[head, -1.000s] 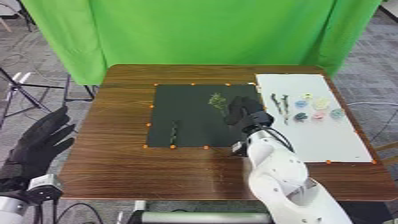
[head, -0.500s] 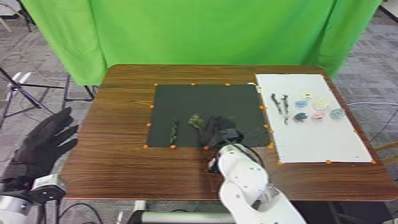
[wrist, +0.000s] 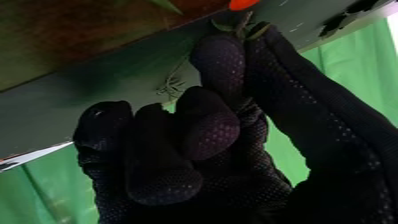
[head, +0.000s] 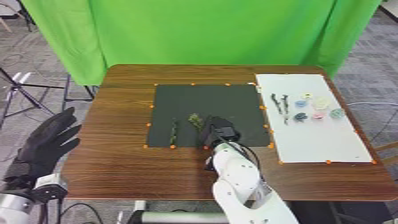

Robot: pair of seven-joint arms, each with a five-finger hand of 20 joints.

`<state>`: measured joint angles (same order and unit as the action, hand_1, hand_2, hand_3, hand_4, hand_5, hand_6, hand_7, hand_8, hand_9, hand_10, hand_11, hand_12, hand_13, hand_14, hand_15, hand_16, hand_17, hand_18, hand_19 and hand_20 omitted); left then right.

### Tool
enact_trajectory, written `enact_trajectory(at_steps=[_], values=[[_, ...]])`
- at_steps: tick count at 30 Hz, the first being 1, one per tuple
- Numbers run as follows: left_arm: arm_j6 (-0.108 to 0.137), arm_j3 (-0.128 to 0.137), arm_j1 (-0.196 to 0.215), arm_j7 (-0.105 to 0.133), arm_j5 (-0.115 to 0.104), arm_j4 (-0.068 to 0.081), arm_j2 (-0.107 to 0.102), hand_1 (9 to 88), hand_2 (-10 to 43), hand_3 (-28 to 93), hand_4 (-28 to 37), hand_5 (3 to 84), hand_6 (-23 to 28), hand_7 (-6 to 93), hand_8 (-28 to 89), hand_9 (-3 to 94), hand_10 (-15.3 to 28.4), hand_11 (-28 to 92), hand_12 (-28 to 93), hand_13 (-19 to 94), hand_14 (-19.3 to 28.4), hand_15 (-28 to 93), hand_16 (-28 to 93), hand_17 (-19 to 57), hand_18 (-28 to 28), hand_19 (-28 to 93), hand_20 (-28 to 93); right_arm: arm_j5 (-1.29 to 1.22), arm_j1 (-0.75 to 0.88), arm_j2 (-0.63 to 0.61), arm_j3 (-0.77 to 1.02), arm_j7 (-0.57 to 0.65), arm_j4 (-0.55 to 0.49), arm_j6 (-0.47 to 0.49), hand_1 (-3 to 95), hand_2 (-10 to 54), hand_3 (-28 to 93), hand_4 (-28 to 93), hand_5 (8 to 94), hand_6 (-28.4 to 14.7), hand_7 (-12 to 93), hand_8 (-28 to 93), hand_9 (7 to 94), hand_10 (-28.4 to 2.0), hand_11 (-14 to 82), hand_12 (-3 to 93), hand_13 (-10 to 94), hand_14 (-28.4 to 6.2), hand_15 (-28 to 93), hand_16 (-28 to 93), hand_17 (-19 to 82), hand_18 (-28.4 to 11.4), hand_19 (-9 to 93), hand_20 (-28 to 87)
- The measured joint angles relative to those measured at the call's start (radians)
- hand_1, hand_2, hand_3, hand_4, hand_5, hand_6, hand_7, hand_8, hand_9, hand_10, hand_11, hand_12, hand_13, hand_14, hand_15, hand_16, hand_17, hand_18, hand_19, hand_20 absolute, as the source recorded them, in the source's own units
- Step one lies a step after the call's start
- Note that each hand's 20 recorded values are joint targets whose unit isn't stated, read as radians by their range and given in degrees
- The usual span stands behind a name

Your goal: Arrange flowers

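The left hand (head: 40,145) is beside the table (head: 107,165), fingers loosely open. On the black mat (head: 204,97) lies a leafy stem (head: 174,134); just beside it, the right hand (head: 218,131) pinches a green sprig (head: 195,121). Small flowers (head: 318,115) rest on the white sheet (head: 329,145).

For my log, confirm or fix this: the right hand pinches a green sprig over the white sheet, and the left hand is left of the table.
The place is wrong: the head view shows the green sprig over the black mat. The rest holds: the right hand pinches it, and the left hand is left of the table.
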<state>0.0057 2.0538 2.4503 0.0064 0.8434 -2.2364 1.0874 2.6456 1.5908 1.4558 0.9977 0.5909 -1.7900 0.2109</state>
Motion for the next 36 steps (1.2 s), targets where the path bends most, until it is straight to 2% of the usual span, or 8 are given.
enact_trajectory(at_steps=[12,15,18,19,32,36], values=[[-0.001,0.001,0.000,-0.003,0.000,0.000,0.001,24.0,-2.8,70,-27.0,19.3,0.4,21.7,-11,18.0,8.6,8,20,12,11.8,16,7,-12.6,18.1,34,9,-0.004,0.000,0.001,0.011,0.018,-0.010,0.041,28.0,-9.5,82,-19,69.7,0.0,56,20,75.4,-11.4,66.1,54.9,73,-10.5,87,39,33,-23.8,90,49],[-0.001,0.002,0.000,-0.003,0.001,0.000,0.002,23.9,-2.8,70,-26.9,19.3,0.4,21.6,-11,18.0,8.7,8,21,12,11.8,16,7,-12.5,18.1,34,9,-0.006,0.000,0.001,0.011,0.020,-0.016,0.047,25.3,-9.2,82,-20,69.8,-0.4,56,13,75.2,-11.5,65.9,55.1,73,-10.4,87,39,33,-23.8,89,49],[-0.001,0.003,0.000,-0.003,0.001,0.000,0.002,23.9,-2.9,70,-27.0,19.3,0.3,21.7,-11,18.0,8.7,8,21,12,11.9,16,7,-12.6,18.1,34,9,-0.009,0.000,0.000,0.012,0.022,-0.023,0.054,23.3,-8.7,82,-20,69.9,-0.8,60,-7,75.0,-11.6,65.9,55.0,73,-10.5,87,39,33,-23.8,89,49],[-0.001,0.003,0.000,-0.003,0.001,0.000,0.002,23.9,-2.9,70,-27.1,19.3,0.3,21.7,-11,18.0,8.7,8,21,12,11.9,16,7,-12.6,18.1,34,9,-0.009,0.000,-0.001,0.012,0.022,-0.026,0.057,23.0,-8.7,82,-19,70.0,-0.8,60,-9,75.0,-11.6,65.9,55.0,73,-10.6,87,39,33,-23.8,89,49],[-0.001,0.015,0.007,-0.003,0.001,-0.001,0.005,23.9,-2.9,70,-27.2,19.3,0.4,21.8,-11,18.0,8.6,8,21,12,11.9,16,7,-12.5,18.1,34,9,-0.014,-0.003,-0.043,0.013,0.041,-0.070,0.101,17.3,-9.1,76,-23,68.5,-2.0,59,-13,73.6,-12.3,64.8,55.4,71,-11.0,86,39,32,-24.3,88,49],[-0.001,0.021,0.014,-0.002,0.001,-0.003,0.010,23.9,-2.9,70,-27.1,19.3,0.4,21.8,-11,18.0,8.6,8,21,12,11.9,16,7,-12.6,18.1,34,9,-0.093,-0.010,-0.089,0.035,0.070,-0.129,0.185,14.7,-7.9,73,-23,68.8,-2.7,55,-13,73.2,-12.9,63.1,54.9,71,-11.1,85,39,31,-24.4,88,49]])
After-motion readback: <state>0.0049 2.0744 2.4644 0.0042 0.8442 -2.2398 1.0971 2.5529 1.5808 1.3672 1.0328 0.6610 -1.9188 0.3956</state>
